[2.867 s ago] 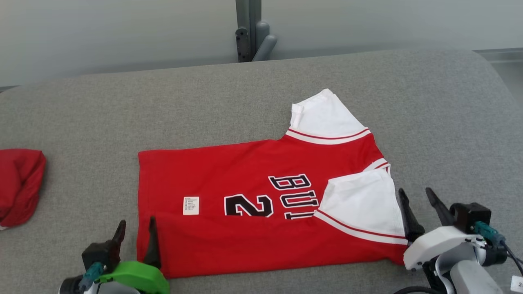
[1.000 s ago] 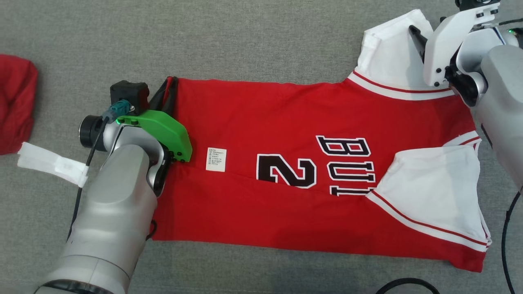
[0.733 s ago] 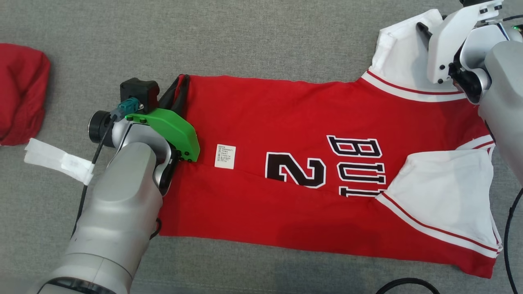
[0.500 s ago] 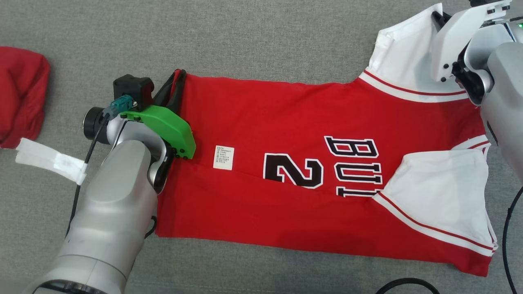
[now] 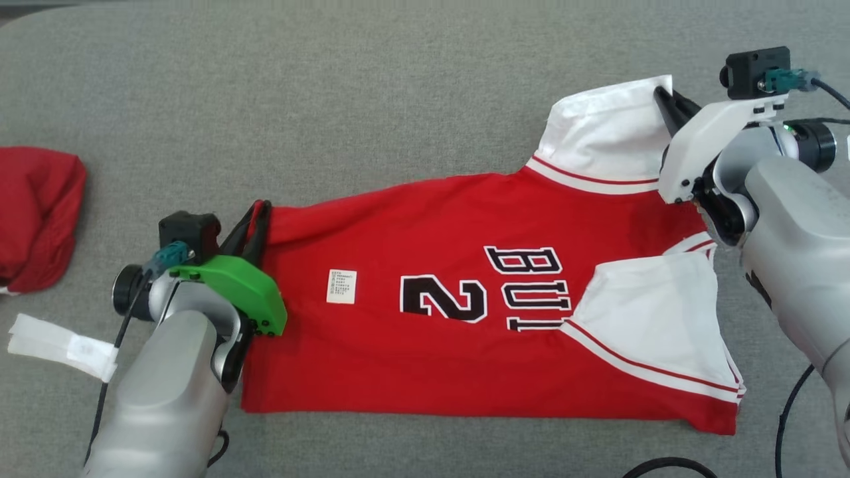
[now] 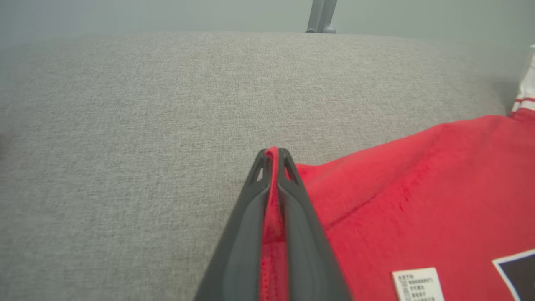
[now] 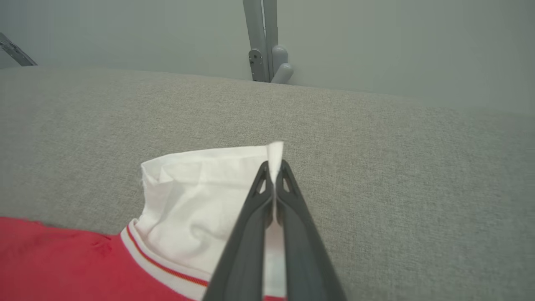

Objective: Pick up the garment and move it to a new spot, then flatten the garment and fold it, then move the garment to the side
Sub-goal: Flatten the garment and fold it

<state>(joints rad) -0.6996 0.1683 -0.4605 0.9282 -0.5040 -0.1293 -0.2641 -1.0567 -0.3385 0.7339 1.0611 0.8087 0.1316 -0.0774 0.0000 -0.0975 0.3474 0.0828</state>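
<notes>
**Both grippers now clamping the garment's far edge**

Head view: the right gripper (image 5: pixel 667 106), open a second ago, is now pinching the white sleeve (image 5: pixel 597 139). The left gripper (image 5: pixel 255 216) is keeping its hold on the hem corner (image 5: pixel 275 222) of the red garment (image 5: pixel 465 299), which is lying on the grey cushion (image 5: pixel 332 99). Left wrist view: red fabric is showing between closed fingers (image 6: pixel 246 242). Right wrist view: white fabric is poking past the fingertips (image 7: pixel 288 196). The fold is probably starting.

Lab-like test room: grey fabric-covered table (image 5: pixel 398 79), plain pale wall (image 7: pixel 376 42), metal post (image 7: pixel 261 37) behind.
</notes>
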